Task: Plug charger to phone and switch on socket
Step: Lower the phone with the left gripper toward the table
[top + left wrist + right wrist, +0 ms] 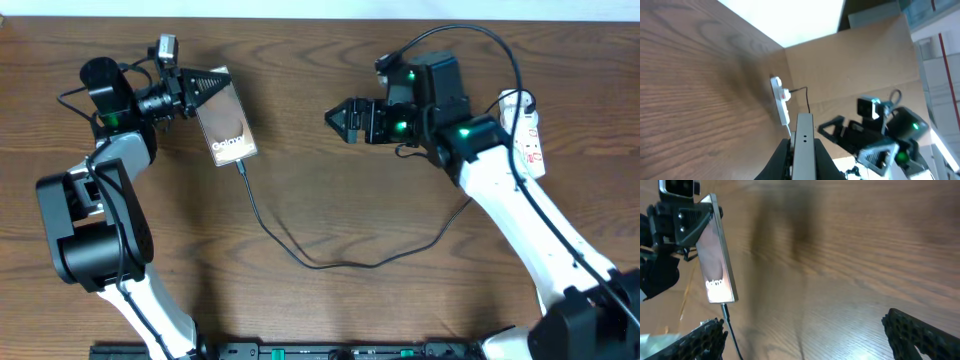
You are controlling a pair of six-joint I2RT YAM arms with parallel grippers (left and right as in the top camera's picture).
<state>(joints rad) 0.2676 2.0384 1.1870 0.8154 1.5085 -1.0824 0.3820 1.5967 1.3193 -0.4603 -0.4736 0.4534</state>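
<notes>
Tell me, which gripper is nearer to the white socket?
Right. The right gripper hovers open near the middle, apart from the socket; the left gripper, holding the phone, is beyond it, much farther off.

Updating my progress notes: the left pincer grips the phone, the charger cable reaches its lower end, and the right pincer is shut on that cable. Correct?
Not the last part. The right wrist view shows the right pincer open and holding nothing, clear of the charger cable. The rest stands: the left pincer grips the phone, and the cable reaches its lower end.
</notes>
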